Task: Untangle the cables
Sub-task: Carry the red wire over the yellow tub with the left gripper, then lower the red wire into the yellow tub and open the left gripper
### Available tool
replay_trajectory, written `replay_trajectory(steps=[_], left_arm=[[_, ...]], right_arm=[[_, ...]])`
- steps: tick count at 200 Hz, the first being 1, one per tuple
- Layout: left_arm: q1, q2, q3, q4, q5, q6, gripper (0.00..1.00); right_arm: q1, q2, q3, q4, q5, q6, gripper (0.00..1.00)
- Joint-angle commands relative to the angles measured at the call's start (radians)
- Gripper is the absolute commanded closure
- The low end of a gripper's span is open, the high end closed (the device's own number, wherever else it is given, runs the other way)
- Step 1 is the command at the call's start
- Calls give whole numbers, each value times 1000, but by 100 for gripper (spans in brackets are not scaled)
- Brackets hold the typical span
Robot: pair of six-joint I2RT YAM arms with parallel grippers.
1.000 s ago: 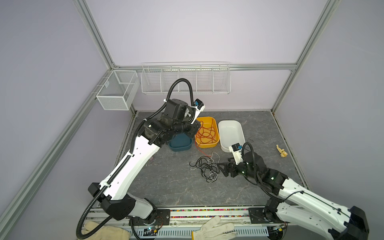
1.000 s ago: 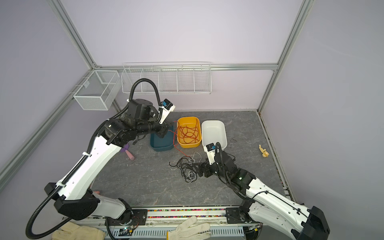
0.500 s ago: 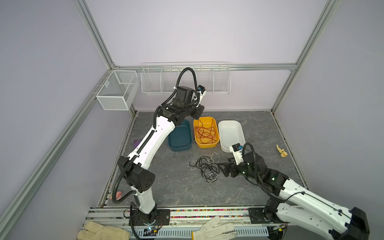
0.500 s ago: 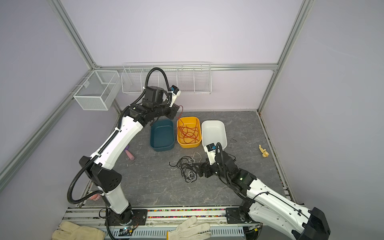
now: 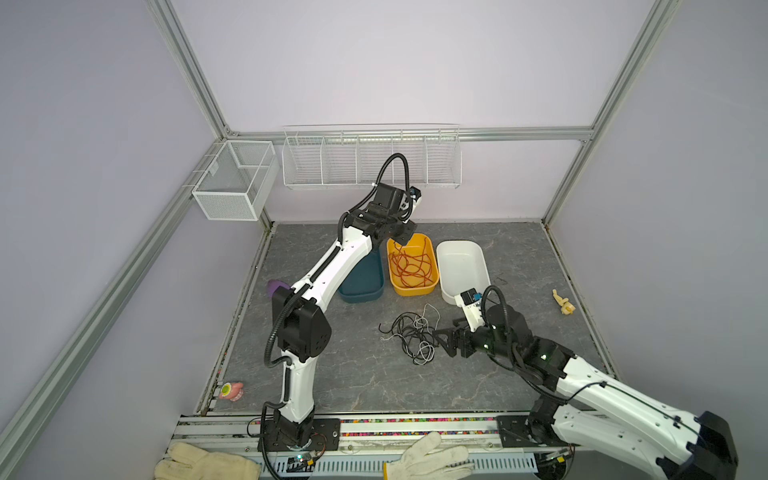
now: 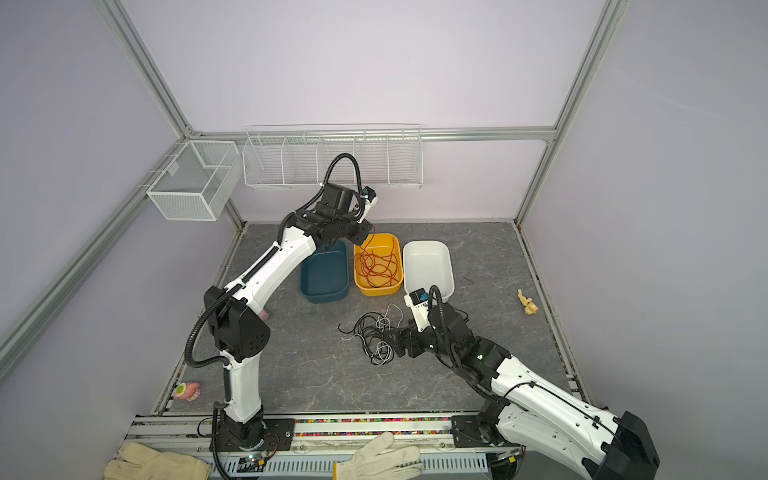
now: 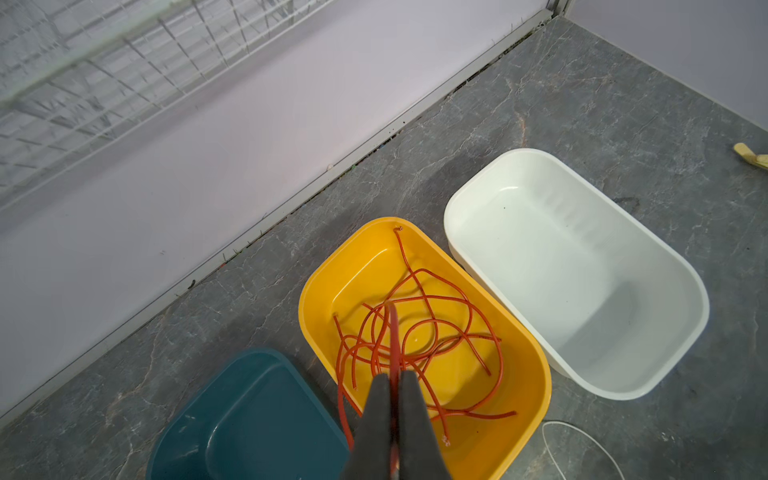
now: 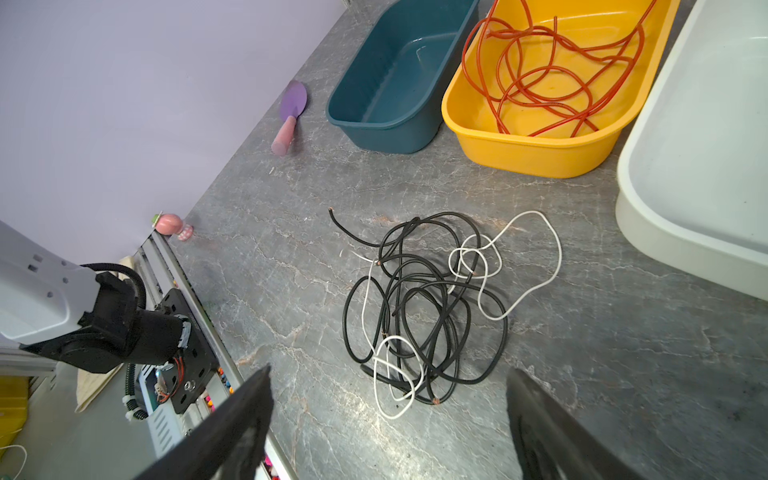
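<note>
Now, L jaws pinching red cable (image 7: 392,336), teal bin (image 5: 362,293) part-hidden by arm (image 5: 332,266), R jaws spread nr tangle (image 8: 417,291).

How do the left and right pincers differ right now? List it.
The left pincer is shut, pinching a red cable. The right pincer stands wide open, holding nothing.
The left pincer hangs raised over the yellow bin. The right pincer sits low by the black-and-white tangle on the table.
Both are black.
</note>
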State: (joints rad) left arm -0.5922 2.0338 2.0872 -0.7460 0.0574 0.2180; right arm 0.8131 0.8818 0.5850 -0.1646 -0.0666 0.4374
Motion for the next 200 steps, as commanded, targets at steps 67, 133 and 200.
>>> replay_trajectory(steps=[67,133,200], left_arm=[[-59,147,74,-70,-28,25,100],[-60,204,75,-90,-29,15,100],[-60,247,73,-141,-25,9,94]], right_arm=[[-3,22,-7,36,-22,-8,11],[-3,18,-2,31,-23,-8,11],[-2,27,0,23,-18,-8,11]])
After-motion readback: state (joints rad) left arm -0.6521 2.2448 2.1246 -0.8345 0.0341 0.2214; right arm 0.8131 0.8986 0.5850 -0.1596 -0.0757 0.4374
